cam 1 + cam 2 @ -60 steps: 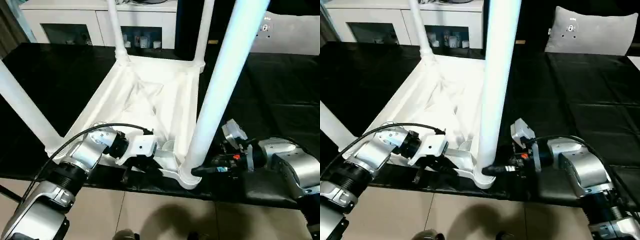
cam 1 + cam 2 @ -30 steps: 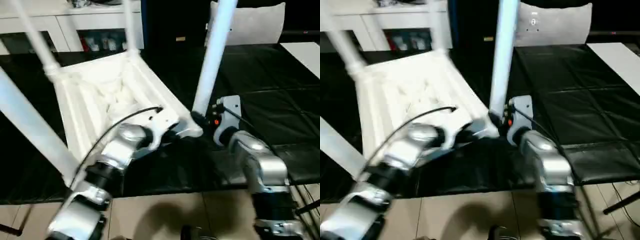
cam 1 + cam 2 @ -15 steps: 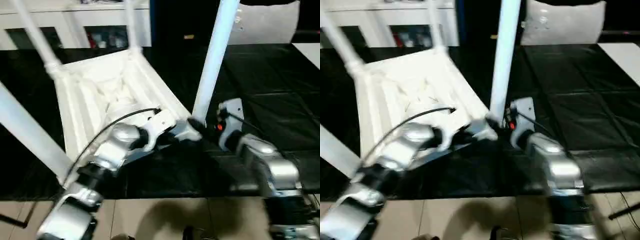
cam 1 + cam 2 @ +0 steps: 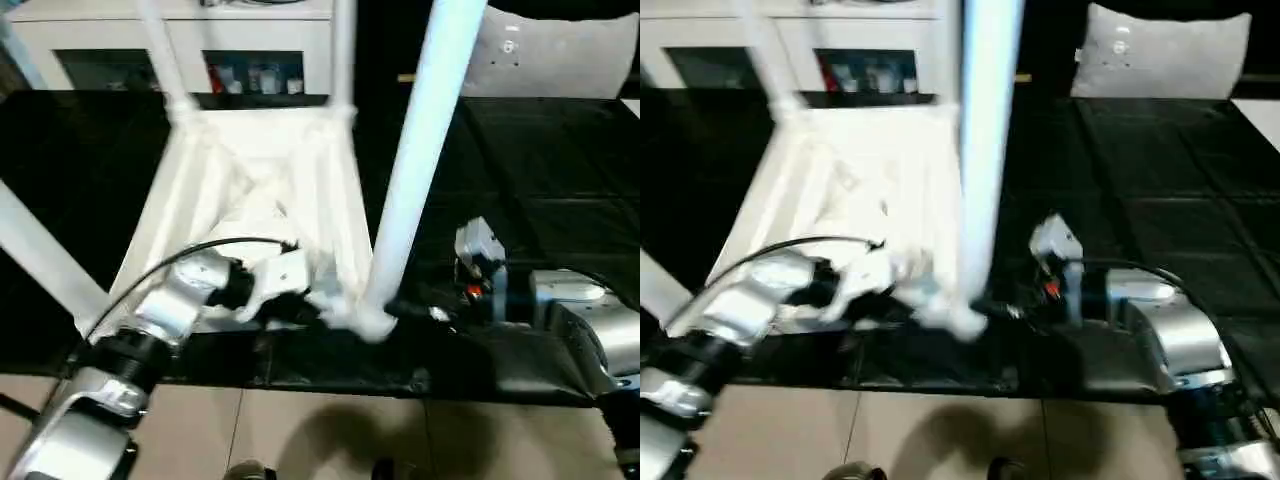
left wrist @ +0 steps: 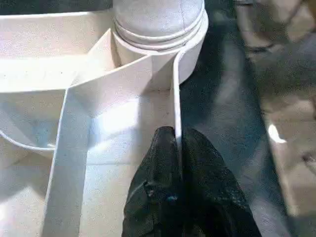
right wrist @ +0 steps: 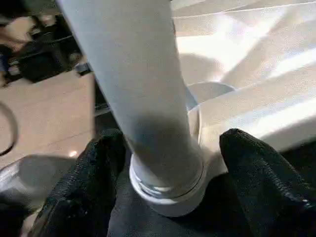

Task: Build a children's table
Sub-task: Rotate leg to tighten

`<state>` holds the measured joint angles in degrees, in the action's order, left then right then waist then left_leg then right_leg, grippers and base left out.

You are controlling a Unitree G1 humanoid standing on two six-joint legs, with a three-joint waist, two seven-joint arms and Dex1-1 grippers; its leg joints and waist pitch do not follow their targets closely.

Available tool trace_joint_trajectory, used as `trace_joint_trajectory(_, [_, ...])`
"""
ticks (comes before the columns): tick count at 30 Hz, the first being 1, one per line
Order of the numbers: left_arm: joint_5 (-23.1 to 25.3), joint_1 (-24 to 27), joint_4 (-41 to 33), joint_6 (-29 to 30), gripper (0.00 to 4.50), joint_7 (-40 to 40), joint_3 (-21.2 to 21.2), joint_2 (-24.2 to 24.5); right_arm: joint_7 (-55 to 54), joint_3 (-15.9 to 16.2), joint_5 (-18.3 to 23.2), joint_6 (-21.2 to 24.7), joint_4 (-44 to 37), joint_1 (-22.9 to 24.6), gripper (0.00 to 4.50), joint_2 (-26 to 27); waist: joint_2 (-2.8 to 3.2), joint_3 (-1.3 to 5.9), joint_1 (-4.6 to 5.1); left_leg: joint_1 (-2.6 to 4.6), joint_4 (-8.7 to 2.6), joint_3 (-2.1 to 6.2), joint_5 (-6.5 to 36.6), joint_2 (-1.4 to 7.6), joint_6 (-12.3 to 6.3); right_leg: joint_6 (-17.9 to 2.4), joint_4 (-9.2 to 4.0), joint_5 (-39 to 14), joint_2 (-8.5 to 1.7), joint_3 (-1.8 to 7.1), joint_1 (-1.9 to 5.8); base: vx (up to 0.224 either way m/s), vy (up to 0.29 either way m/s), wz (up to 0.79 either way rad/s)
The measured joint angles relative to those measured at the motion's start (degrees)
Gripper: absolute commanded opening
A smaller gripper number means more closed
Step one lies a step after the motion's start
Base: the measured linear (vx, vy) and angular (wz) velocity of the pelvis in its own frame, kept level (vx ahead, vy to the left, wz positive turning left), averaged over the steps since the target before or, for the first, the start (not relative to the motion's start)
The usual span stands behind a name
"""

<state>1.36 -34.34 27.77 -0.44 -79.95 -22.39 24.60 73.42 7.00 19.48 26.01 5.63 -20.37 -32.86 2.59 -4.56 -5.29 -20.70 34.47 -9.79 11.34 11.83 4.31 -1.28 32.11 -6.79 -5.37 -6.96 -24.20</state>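
We see the children's table (image 4: 262, 190) lying upside down on the black-covered tabletop (image 4: 540, 160), its ribbed underside facing up near the front edge. Four white legs rise from its corner sockets; the nearest leg (image 4: 415, 160) stands between us and the far side. Behind stands one white cabinet (image 4: 190, 40) with glass doors, and one grey cushion (image 4: 545, 55) rests at the far right. Beige floor tiles (image 4: 330, 440) show below the tabletop edge. Our left tool (image 5: 177, 148) is clenched on the thin rim wall of the underside, just beside the near socket. Our right tool (image 6: 170, 148) stands released, its fingers (image 6: 256, 173) either side of the nearest leg's base, not pressing it.
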Motion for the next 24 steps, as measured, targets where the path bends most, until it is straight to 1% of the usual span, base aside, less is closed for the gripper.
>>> trace_joint_trajectory(2, [0.0,0.0,0.0,-0.9,0.00,-1.4,-0.6,0.3,2.3,1.1,0.2,-0.5,0.0,0.0,3.00,-0.1,0.00,0.00,-0.20,0.13,0.02,-0.01,0.0,0.00,0.08,0.0,0.00,0.0,-0.01,0.06,0.17,0.000,0.000,0.00])
trace_joint_trajectory(3, [0.0,0.0,0.0,-1.2,0.00,-1.8,-0.7,0.4,3.0,1.5,0.3,-0.7,0.1,-0.1,2.89,-0.1,-0.06,0.01,-0.19,0.17,0.04,-0.01,0.0,0.00,0.08,0.0,0.00,0.0,-0.02,0.11,0.21,0.000,0.000,0.00])
trace_joint_trajectory(4, [0.0,0.0,0.0,-1.7,0.00,-2.2,-0.9,0.6,3.6,1.9,0.4,-0.9,0.2,-0.1,2.89,-0.1,-0.10,0.02,-0.14,0.19,0.03,-0.02,0.0,0.00,0.08,0.0,0.00,0.0,-0.02,0.13,0.22,0.000,0.000,0.00])
trace_joint_trajectory(6, [0.0,0.0,0.0,-2.5,0.00,-3.2,-1.2,0.8,5.0,2.5,0.8,-1.2,0.7,-0.2,2.64,-0.1,-0.15,0.03,-0.12,0.20,0.04,-0.02,0.0,0.00,0.08,0.0,0.00,0.0,-0.02,0.14,0.23,0.000,0.000,0.00])
trace_joint_trajectory(8, [0.0,0.0,0.0,-2.8,0.00,-3.6,-1.3,0.8,6.2,2.8,1.0,-1.4,1.3,-0.4,2.59,0.0,-0.15,0.03,-0.15,0.19,0.04,-0.02,0.0,0.00,0.08,0.0,0.01,0.0,-0.02,0.14,0.23,0.000,0.000,0.00])
trace_joint_trajectory(9, [0.0,0.0,0.0,-3.0,0.00,-3.7,-1.3,0.8,6.8,3.0,0.9,-1.6,1.5,-0.5,2.34,0.0,-0.15,0.04,-0.13,0.19,0.04,-0.02,0.0,0.00,0.08,0.0,0.02,0.0,-0.02,0.14,0.22,0.000,0.000,0.00])
trace_joint_trajectory(12, [0.0,0.0,0.0,-3.4,0.00,-4.0,-1.3,0.9,7.5,3.4,0.9,-2.2,2.0,-1.2,2.25,-0.1,-0.15,0.04,-0.07,0.19,0.04,-0.02,0.0,0.01,0.08,0.0,0.05,0.0,-0.01,0.13,0.21,0.000,0.000,0.00])
trace_joint_trajectory(15, [-0.1,-0.1,0.1,-3.5,0.00,-4.1,-1.3,0.9,7.8,3.6,0.7,-3.5,2.5,-1.3,2.01,0.1,-0.16,0.04,-0.07,0.20,0.04,-0.03,0.0,0.02,0.08,0.1,0.06,0.0,-0.01,0.13,0.21,0.000,0.000,0.00])
trace_joint_trajectory(20, [-0.2,-0.1,0.2,-3.8,0.00,-4.1,-1.3,0.8,8.0,3.6,0.7,-3.9,2.5,-1.3,1.93,0.1,-0.17,0.05,-0.06,0.20,0.04,-0.03,0.0,0.02,0.08,0.1,0.06,0.0,-0.01,0.13,0.22,0.000,0.000,0.00])
trace_joint_trajectory(22, [-0.3,-0.1,0.2,-3.4,0.00,-4.1,-1.3,0.4,7.5,3.3,1.1,-2.9,1.7,-0.7,1.93,0.1,-0.17,0.05,-0.15,0.20,0.04,-0.03,0.0,0.01,0.08,0.1,0.06,0.0,-0.01,0.13,0.22,0.000,0.000,0.00])
trace_joint_trajectory(24, [-0.4,-0.1,0.2,-1.6,0.00,-3.1,-1.1,-0.1,6.0,2.2,1.7,-1.2,0.2,0.9,1.93,0.3,-0.15,0.06,-0.46,0.21,0.05,-0.03,0.0,0.01,0.08,0.1,0.06,0.0,-0.01,0.14,0.22,0.000,0.000,0.00])
